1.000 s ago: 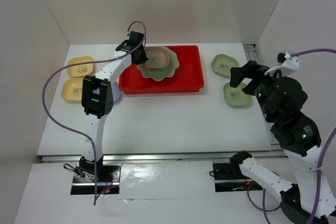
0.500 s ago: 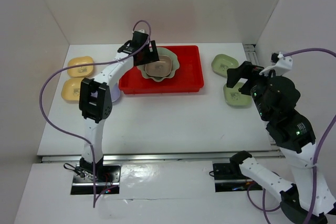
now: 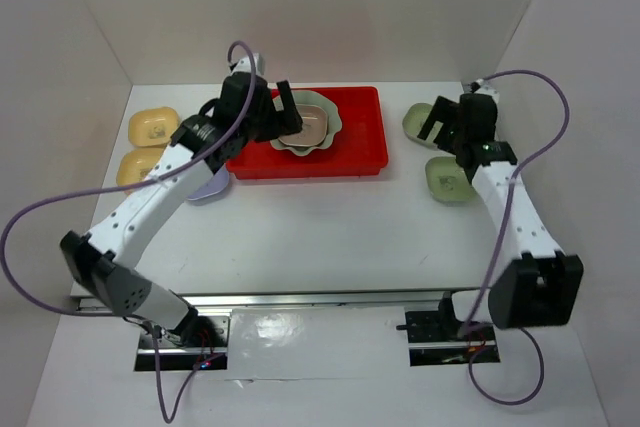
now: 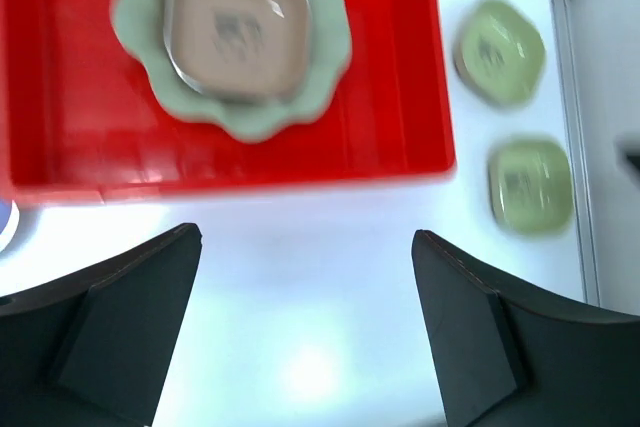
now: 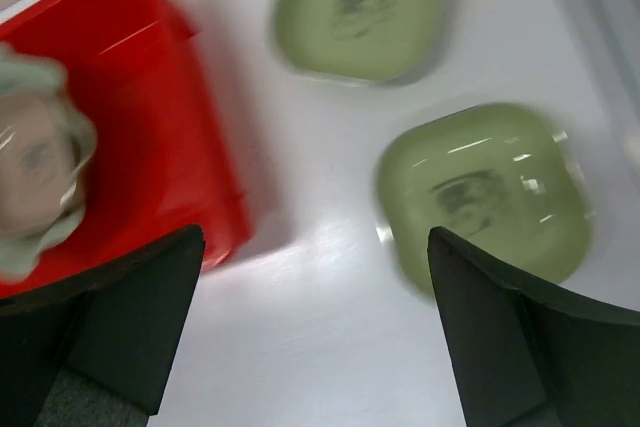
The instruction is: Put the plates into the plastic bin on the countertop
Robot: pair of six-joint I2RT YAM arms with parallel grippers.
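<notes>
Inside 1 red bin (image 3: 360, 144), 2 nested plates (image 3: 303, 125); outside, 5 loose plates (image 3: 152, 127)

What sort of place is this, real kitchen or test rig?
Probably a lab test cell: plain white walls box in a white countertop holding a red plastic bin and dishes.

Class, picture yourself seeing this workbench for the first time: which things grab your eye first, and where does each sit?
The bright red bin at the back centre of the white countertop stands out most, with a scalloped pale green plate inside it and a tan dish nested on that. To its right, two olive green dishes lie on the countertop below the open right gripper.
</notes>
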